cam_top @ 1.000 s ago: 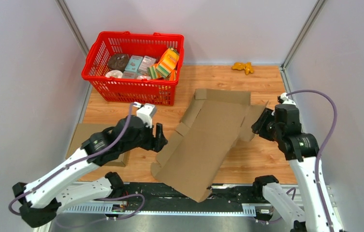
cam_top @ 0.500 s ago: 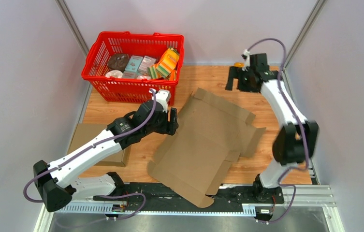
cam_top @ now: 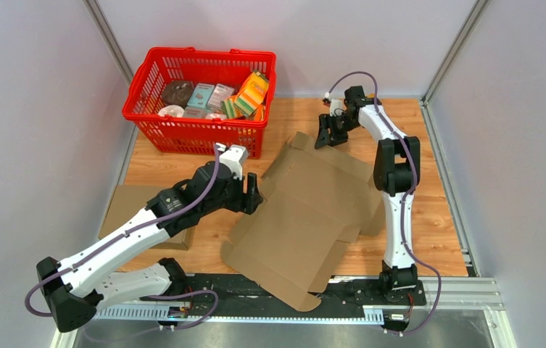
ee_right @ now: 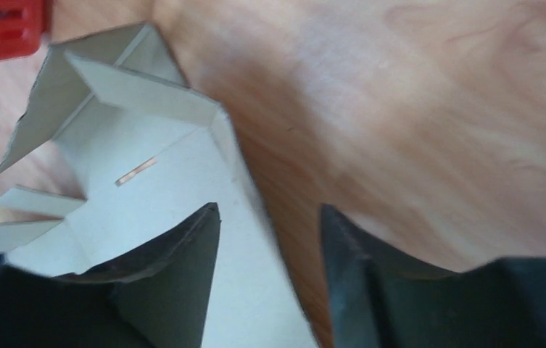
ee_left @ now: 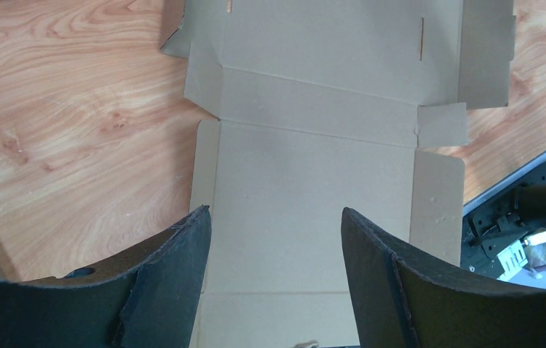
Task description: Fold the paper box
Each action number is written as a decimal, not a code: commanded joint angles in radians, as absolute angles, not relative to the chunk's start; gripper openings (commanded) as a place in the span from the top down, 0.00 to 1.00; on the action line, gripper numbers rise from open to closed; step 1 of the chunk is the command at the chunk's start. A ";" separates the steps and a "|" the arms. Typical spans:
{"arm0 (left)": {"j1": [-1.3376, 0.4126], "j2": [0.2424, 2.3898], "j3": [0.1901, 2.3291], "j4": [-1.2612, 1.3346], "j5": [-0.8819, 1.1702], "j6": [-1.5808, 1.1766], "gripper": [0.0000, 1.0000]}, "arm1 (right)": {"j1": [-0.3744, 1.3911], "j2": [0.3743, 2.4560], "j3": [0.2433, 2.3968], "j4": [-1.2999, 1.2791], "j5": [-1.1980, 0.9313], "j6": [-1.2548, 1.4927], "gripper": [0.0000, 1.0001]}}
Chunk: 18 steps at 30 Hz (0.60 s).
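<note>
The paper box (cam_top: 306, 210) is lying flat on the bench (cam_top: 436, 188), long axis running near-to-far. The left tool (cam_top: 251, 194) is hovering wide and empty beside its left edge; the right tool (cam_top: 324, 135), parted and empty, is hanging over its far corner.

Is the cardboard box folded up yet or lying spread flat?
Spread out, not folded: the cardboard box lies as one open sheet, creases and side flaps showing; only its far-end flaps stand up slightly.

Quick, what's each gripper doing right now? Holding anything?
Left gripper: open, empty, over the cardboard box.
Right gripper: open, empty, above the cardboard box's edge.
</note>
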<state>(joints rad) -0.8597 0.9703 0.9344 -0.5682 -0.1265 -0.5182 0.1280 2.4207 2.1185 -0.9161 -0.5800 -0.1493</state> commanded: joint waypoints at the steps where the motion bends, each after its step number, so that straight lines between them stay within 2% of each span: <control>1: -0.857 0.976 0.988 -0.575 -0.117 -0.505 0.26 | 0.153 2.369 2.036 -0.875 -0.756 -0.172 0.60; 2: -0.857 0.979 0.994 -0.575 -0.115 -0.505 0.26 | 0.156 2.361 2.030 -0.871 -0.796 -0.175 0.67; 3: -0.857 0.986 1.005 -0.578 -0.115 -0.502 0.26 | 0.158 2.353 2.029 -0.885 -0.808 -0.182 0.84; 5: -0.857 0.989 1.020 -0.589 -0.124 -0.502 0.26 | 0.164 2.295 2.008 -0.871 -0.743 -0.135 0.99; 9: -0.842 0.964 1.046 -0.595 -0.115 -0.520 0.26 | 0.184 2.102 1.910 -0.844 -0.617 -0.068 1.00; 12: -0.780 0.927 1.052 -0.516 -0.005 -0.580 0.26 | 0.233 1.919 1.777 -0.836 -0.448 -0.057 1.00; 14: -0.746 0.923 1.063 -0.473 0.064 -0.615 0.27 | 0.273 1.786 1.653 -0.787 -0.390 -0.048 1.00; 18: -0.738 0.953 1.132 -0.488 0.041 -0.600 0.27 | 0.316 1.609 1.537 -0.739 -0.347 -0.032 1.00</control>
